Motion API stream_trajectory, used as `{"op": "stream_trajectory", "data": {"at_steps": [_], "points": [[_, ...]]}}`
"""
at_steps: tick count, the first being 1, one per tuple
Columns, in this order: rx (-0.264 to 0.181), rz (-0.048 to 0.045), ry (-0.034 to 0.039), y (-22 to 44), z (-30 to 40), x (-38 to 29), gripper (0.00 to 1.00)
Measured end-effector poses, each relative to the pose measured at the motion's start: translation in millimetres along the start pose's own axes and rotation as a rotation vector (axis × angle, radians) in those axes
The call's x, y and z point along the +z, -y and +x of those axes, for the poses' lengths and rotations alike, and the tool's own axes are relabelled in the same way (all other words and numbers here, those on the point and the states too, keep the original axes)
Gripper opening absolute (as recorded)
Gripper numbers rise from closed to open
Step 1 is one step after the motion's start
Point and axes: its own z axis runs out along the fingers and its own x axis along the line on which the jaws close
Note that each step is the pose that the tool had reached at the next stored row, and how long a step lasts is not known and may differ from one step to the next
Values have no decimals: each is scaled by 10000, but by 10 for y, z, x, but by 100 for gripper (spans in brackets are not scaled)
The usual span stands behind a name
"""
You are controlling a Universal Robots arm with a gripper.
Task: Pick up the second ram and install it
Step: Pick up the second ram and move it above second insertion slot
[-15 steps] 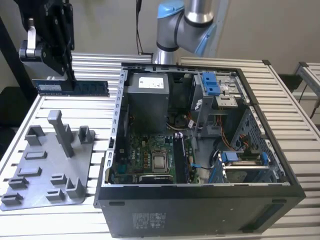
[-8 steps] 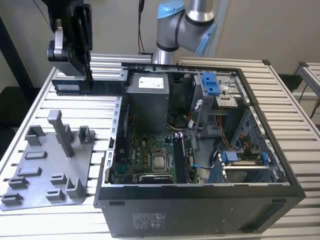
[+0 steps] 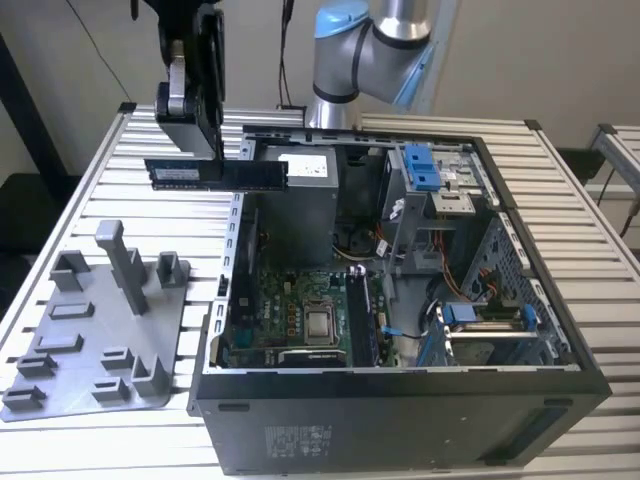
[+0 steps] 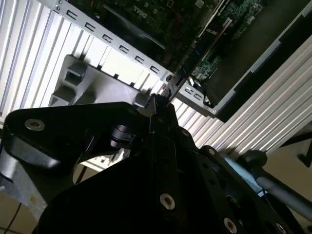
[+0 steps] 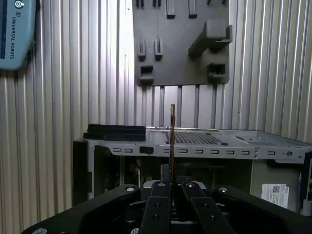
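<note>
The second ram (image 3: pixel 255 177), a long, flat, dark blue-green circuit strip, is already lifted, pinched level between the black gripper's (image 3: pixel 205 150) fingers above the ten o'clock corner of the open black computer case (image 3: pixel 400 420), not yet seated in the green motherboard (image 3: pixel 290 300).

Worktop (image 3: pixel 100 190): pale ribbed metal slats. An open dark computer case (image 3: pixel 400 425) lies on its side toward the exterior view's right. A flat grey holder plate (image 3: pixel 80 340) with upright posts lies just beside the case, on the exterior view's left.
</note>
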Motion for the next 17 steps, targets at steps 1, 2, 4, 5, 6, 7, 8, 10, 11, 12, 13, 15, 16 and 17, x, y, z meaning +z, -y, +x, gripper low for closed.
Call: {"op": "stream_trajectory", "data": {"at_steps": [1, 2, 4, 5, 6, 7, 8, 10, 11, 12, 13, 15, 16, 17], "points": [[0, 0, 0, 45, -1, -1, 14], [1, 0, 0, 91, -2, -1, 14], [0, 1, 1, 181, -6, -2, 14], [0, 0, 0, 226, -8, -3, 14], [1, 0, 0, 272, -11, -4, 14], [1, 0, 0, 317, -13, -4, 14], [1, 0, 0, 362, -15, -5, 14], [1, 0, 0, 455, -19, -6, 14], [1, 0, 1, 498, -21, -6, 14], [1, 0, 0, 545, -23, -7, 14], [0, 0, 0, 590, -25, -8, 14], [2, 0, 0, 679, -30, -9, 14], [1, 0, 0, 727, -32, -10, 14], [0, 0, 0, 772, -34, -10, 14]]}}
